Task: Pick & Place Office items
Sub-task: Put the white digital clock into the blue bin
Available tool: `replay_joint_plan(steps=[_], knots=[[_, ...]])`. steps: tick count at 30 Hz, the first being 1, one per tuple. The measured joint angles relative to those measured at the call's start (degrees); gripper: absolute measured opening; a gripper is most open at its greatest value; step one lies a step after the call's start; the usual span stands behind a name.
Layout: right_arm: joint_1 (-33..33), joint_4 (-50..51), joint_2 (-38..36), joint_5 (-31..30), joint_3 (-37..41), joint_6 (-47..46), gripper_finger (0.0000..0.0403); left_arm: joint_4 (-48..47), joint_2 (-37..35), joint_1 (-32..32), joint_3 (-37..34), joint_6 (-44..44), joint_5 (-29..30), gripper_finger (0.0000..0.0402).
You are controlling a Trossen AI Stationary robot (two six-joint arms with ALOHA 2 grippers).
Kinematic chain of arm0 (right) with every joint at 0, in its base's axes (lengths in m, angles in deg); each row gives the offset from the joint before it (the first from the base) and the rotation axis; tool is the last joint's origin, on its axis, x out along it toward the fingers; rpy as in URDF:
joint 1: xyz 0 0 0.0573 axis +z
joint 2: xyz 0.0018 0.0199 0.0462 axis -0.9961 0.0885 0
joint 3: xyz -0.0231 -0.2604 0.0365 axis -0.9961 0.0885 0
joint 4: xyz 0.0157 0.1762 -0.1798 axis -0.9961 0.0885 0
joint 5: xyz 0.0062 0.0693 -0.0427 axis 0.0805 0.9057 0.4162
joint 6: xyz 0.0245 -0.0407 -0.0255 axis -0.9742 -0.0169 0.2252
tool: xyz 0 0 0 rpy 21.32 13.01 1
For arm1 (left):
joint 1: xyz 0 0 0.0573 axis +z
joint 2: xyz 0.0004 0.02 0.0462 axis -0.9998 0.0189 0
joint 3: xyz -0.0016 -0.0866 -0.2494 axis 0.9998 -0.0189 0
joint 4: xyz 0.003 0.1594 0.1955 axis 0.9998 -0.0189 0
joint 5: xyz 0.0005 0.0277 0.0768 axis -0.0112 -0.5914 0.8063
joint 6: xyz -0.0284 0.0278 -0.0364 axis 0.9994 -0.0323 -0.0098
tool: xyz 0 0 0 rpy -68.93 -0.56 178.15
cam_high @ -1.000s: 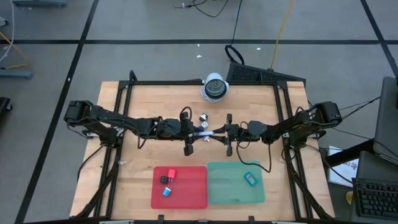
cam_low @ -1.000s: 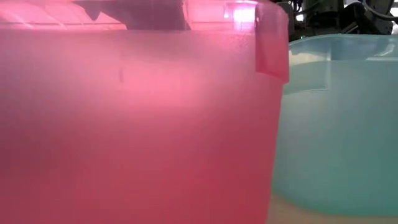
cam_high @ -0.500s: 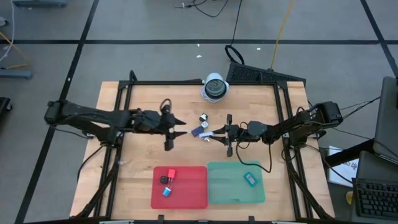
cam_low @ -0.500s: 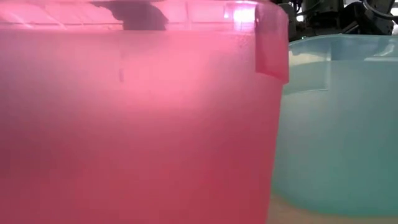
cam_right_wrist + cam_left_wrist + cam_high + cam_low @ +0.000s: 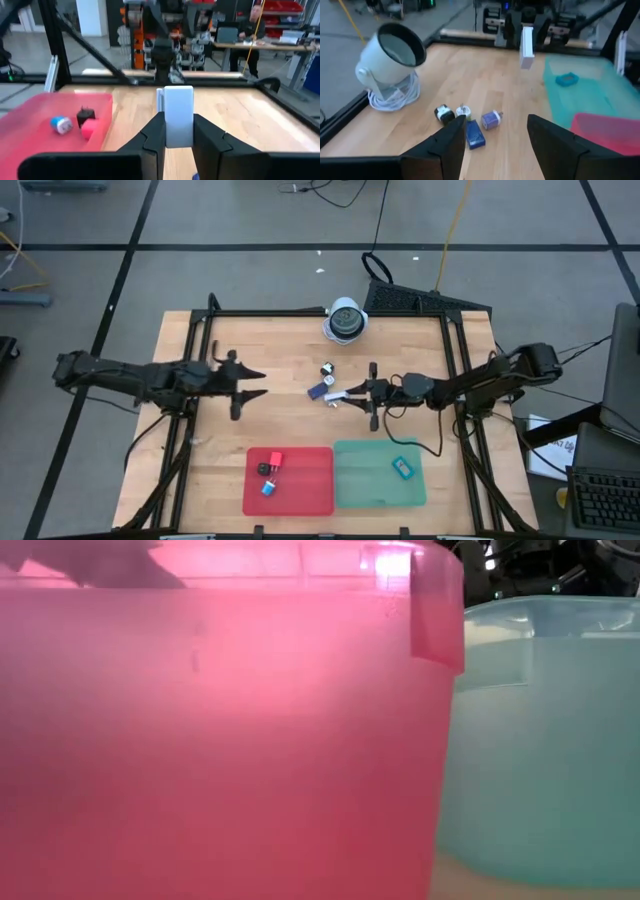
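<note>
Near the front edge, the red tray [image 5: 310, 485] holds three small pieces; the green tray [image 5: 365, 480] holds a teal piece [image 5: 402, 468]. Mid-table, the right gripper [image 5: 345, 395] squeezes a white piece [image 5: 178, 116]. The left gripper [image 5: 258, 382], fingers apart, hangs nearer the left edge.

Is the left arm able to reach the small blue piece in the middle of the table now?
Probably yes. The left gripper is open and empty, pointing toward the blue piece with bare table between them. The right gripper, holding a white piece, sits just beyond it.
</note>
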Motion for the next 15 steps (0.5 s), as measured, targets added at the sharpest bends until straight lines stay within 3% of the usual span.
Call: replay_joint_plan(steps=[15], knots=[[0.0, 0.53, -14.47, 0.01, 8.58, -1.57, 0.0059, 5.23, -26.15, 2.83, -17.94, 1.87, -0.02, 0.0214]])
